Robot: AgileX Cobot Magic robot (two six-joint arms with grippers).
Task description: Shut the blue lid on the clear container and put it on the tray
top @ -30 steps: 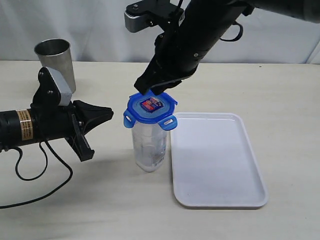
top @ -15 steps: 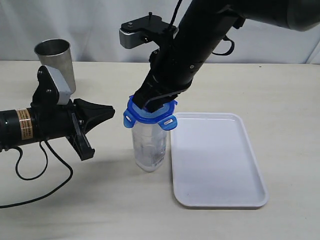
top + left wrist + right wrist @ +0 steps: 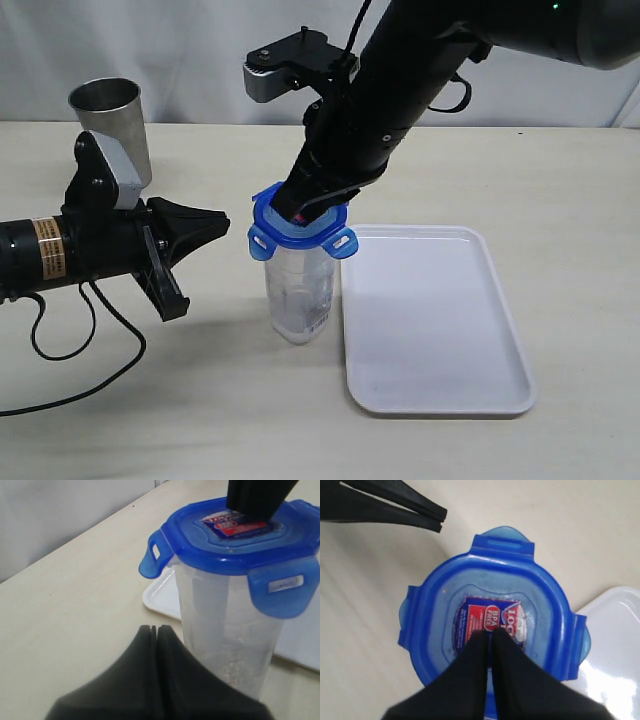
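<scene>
A glossy blue rounded-square plastic lid (image 3: 490, 592) with four flaps splayed outward sits on top of a tall translucent, slightly tapered plastic container (image 3: 298, 290). The container stands upright on a matte cream table (image 3: 560, 180), just beside a smooth white rectangular low-rimmed tray (image 3: 430, 320). A dull grey steel tumbler (image 3: 110, 110) stands at the back, before a white curtain (image 3: 180, 50).

The lid's red-and-white sticker (image 3: 492, 617) reads "BPA FREE" and what looks like "LOC", the rest being covered. The right gripper (image 3: 487, 632), its black fingers pressed together, touches that sticker and grasps nothing. The left gripper (image 3: 153, 628), likewise closed and empty, points at the container from nearby.
</scene>
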